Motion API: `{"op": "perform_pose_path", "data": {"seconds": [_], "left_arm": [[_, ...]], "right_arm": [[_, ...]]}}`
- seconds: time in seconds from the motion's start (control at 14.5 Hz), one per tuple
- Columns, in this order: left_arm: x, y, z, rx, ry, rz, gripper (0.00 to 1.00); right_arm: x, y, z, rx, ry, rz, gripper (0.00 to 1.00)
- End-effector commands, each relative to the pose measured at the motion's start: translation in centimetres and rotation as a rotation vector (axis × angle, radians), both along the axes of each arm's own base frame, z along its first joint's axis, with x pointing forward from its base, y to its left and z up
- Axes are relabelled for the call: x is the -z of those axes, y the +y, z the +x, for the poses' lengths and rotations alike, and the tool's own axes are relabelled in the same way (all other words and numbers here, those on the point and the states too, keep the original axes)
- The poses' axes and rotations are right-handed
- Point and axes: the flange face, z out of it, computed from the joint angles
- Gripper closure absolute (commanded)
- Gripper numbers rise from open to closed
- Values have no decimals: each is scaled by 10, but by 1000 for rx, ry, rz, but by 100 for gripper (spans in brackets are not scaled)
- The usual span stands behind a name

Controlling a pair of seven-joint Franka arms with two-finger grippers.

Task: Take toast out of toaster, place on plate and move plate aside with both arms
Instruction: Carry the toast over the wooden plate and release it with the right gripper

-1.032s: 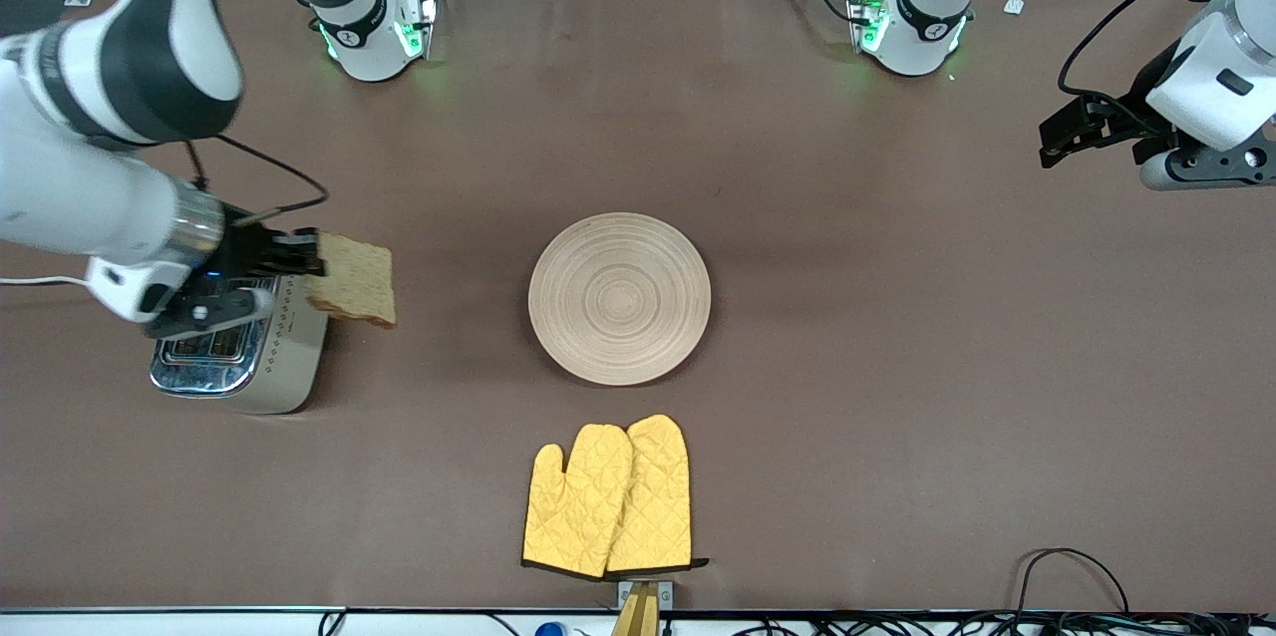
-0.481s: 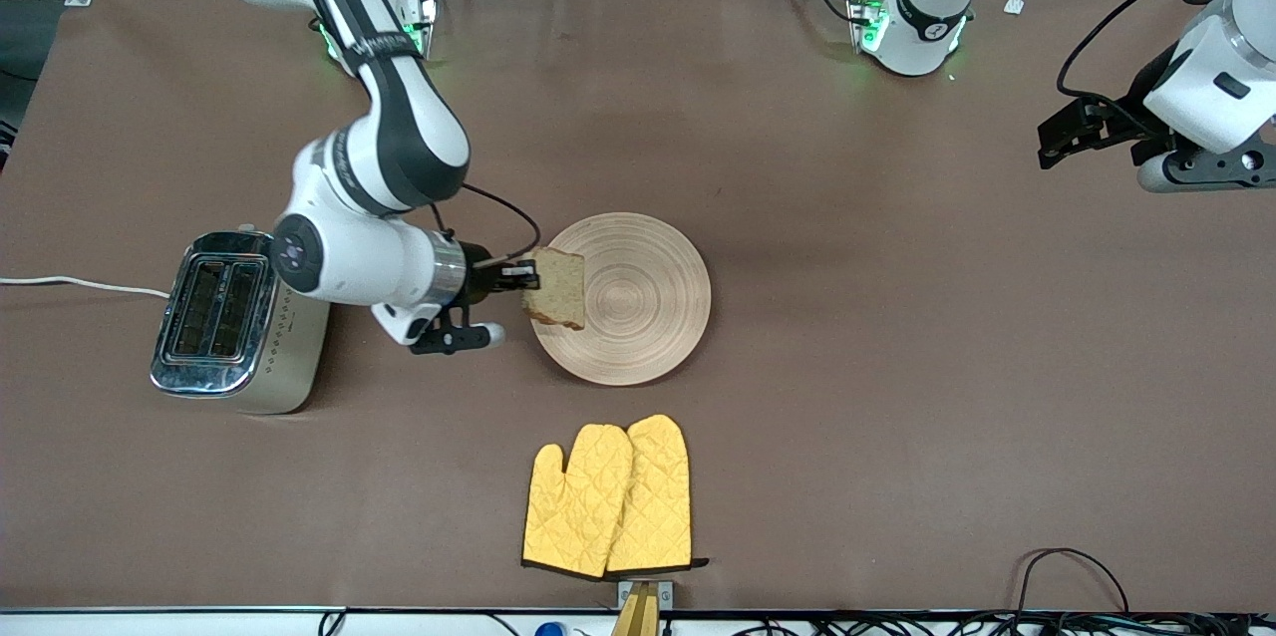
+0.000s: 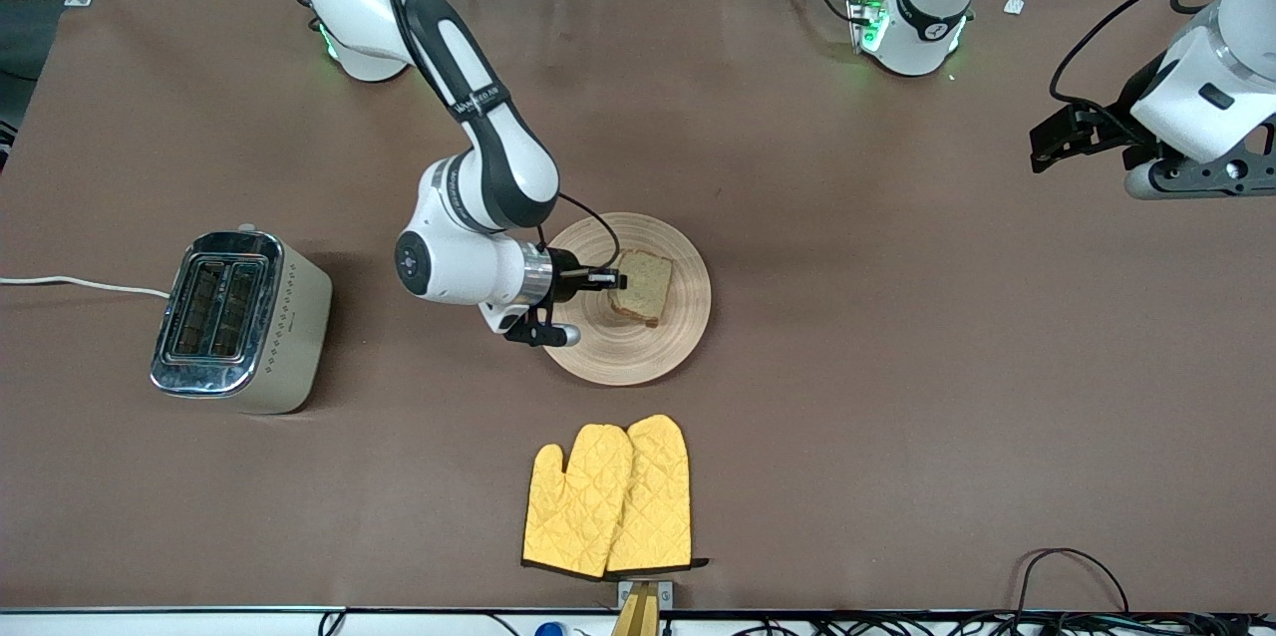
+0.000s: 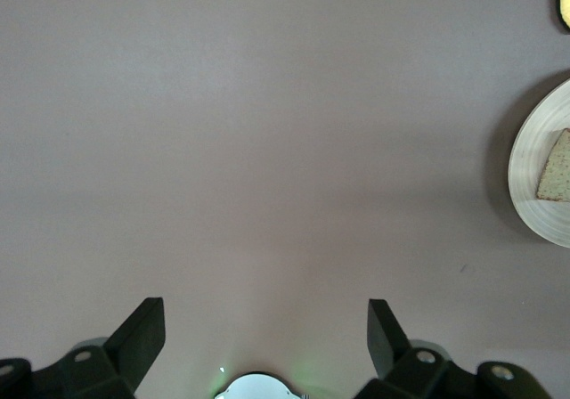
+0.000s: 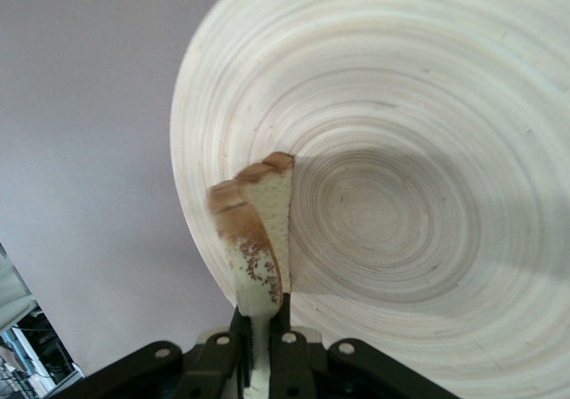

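Pinching speckled toast [image 3: 641,286] over grooved round plate [image 3: 688,317], right pincer [image 3: 610,280]; left pincer [image 3: 1042,146] spread.

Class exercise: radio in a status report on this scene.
Right gripper shut on toast over plate. Left gripper open, waiting over bare table. Nothing in the way.

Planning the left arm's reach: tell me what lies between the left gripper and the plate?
Front view: only bare table between left gripper and plate.
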Motion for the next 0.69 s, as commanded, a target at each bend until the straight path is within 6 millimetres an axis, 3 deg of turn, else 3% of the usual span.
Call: {"op": "perform_pose_path", "data": {"seconds": [0.0, 0.14, 0.28, 0.62], "left_arm": [[0, -2, 1, -2, 1, 3, 0], [5, -4, 4, 2, 10, 3, 0], [12, -9, 9, 9, 10, -4, 0], [45, -38, 29, 53, 10, -26, 0]], "right_arm": [[2, -22, 8, 17, -14, -2, 39], [-2, -46, 22, -55, -80, -108, 0], [-13, -71, 36, -92, -122, -198, 0], [-75, -178, 75, -121, -100, -344, 0]]}}
